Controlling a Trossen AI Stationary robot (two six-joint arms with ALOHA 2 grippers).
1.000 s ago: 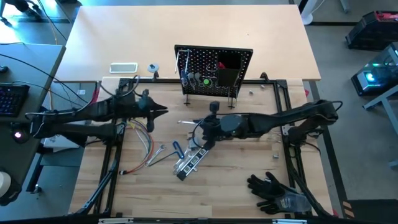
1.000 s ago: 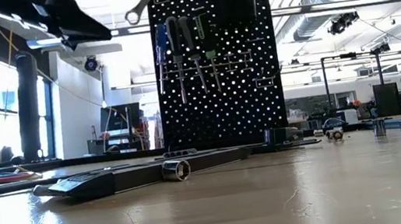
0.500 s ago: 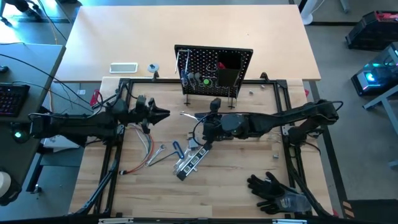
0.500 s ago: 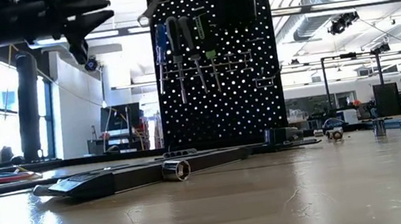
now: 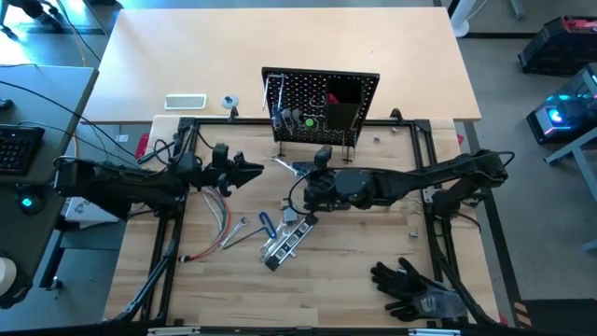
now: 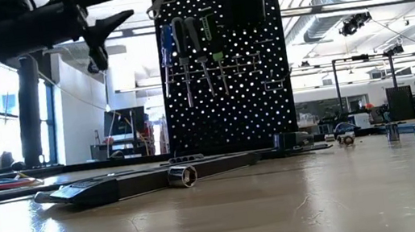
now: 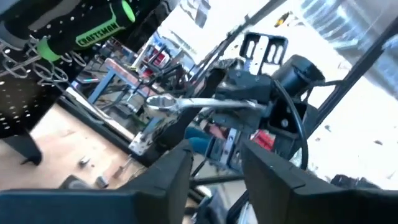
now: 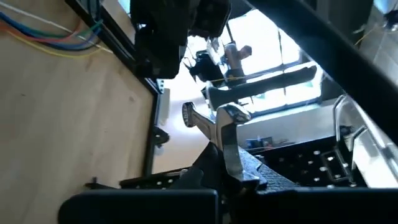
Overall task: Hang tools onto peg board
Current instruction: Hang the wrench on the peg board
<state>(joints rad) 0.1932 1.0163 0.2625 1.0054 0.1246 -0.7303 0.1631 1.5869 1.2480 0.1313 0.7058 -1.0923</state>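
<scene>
The peg board (image 6: 223, 65) is just inside the low view's top edge. The right arm is hiding part of the wrench (image 5: 284, 165) from above.

Overhead and table-level cameras share the peg board (image 5: 320, 105).

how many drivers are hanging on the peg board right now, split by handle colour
On the peg board, seen in the low view:
blue-handled driver: 1
dark-handled drivers (exact colour hard to tell): 2
green-handled driver: 1
total: 4
</scene>
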